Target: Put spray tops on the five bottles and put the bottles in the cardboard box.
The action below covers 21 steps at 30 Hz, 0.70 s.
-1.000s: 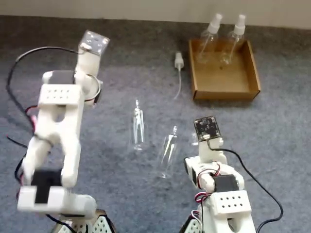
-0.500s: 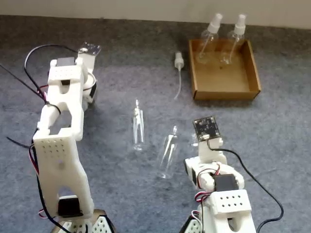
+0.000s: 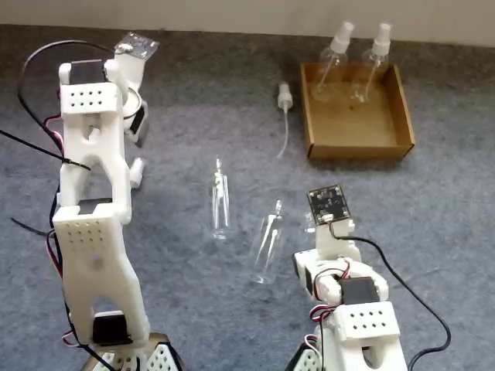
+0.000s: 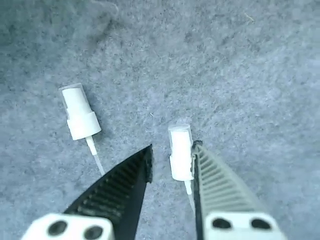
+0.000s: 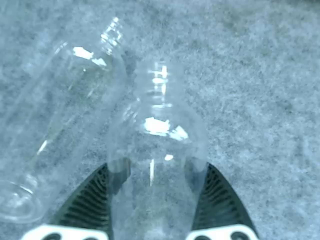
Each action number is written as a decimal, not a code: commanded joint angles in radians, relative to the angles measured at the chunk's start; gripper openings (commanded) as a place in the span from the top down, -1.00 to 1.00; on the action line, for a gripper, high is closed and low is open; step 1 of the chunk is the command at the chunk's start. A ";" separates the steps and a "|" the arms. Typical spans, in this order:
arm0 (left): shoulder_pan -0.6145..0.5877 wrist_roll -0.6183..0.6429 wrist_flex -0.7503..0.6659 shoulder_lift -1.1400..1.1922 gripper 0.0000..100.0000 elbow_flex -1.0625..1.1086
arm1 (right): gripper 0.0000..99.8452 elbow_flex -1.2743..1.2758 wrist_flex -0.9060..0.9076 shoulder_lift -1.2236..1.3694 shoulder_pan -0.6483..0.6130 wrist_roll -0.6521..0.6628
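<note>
On the high view, the cardboard box (image 3: 357,149) sits at the upper right of the frame. Two capped bottles (image 3: 331,58) lean at its far wall. A loose spray top (image 3: 285,96) lies on the grey carpet (image 3: 193,116) just left of the box. Mid-frame I have two open bottles lying down, the upper bottle (image 3: 220,202) and the lower bottle (image 3: 267,246). My left arm (image 3: 93,154) stretches up the left side, and my right arm (image 3: 344,286) sits at the bottom right.

On the left wrist view, the left gripper (image 4: 172,148) hangs over the carpet with its jaws apart. A small spray top (image 4: 181,155) lies between them, against the grey finger (image 4: 215,185) and clear of the black finger (image 4: 122,192). A second spray top (image 4: 80,117) lies apart, out past the black finger.

On the right wrist view, the right gripper (image 5: 156,167) is clamped on a clear bottle (image 5: 157,130), whose open neck points away from the wrist. The lower bottle (image 5: 60,110) lies just beside it.
</note>
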 commanded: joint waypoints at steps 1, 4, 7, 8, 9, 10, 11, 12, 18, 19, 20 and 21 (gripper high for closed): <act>-0.005 -0.081 0.020 -0.007 0.62 0.013 | 0.99 -0.012 -0.013 0.004 -0.008 0.012; -0.005 -0.100 0.015 -0.005 0.59 0.051 | 0.99 -0.012 -0.013 0.004 -0.008 0.012; -0.005 -0.100 0.015 0.007 0.59 0.076 | 0.99 -0.012 -0.013 0.004 -0.008 0.012; -0.005 -0.100 0.015 0.022 0.59 0.073 | 0.99 -0.012 -0.013 0.004 -0.008 0.012; -0.005 -0.100 0.015 0.041 0.59 0.061 | 0.99 -0.012 -0.013 0.004 -0.008 0.012; -0.005 -0.100 0.015 0.065 0.59 0.047 | 0.99 -0.012 -0.013 0.004 -0.008 0.012; -0.005 -0.100 0.015 0.090 0.59 0.035 | 0.99 -0.012 -0.013 0.004 -0.008 0.012; -0.007 -0.100 0.018 0.116 0.59 0.016 | 0.99 -0.012 -0.013 0.004 -0.008 0.012; -0.012 -0.094 0.023 0.237 0.61 -0.101 | 0.99 -0.012 -0.013 0.004 -0.008 0.012; -0.012 -0.094 0.023 0.251 0.63 -0.117 | 0.99 -0.012 -0.013 0.004 -0.008 0.012; -0.012 -0.094 0.023 0.263 0.65 -0.133 | 0.99 -0.012 -0.013 0.004 -0.008 0.012; -0.012 -0.094 0.023 0.274 0.66 -0.142 | 0.99 -0.012 -0.013 0.004 -0.008 0.012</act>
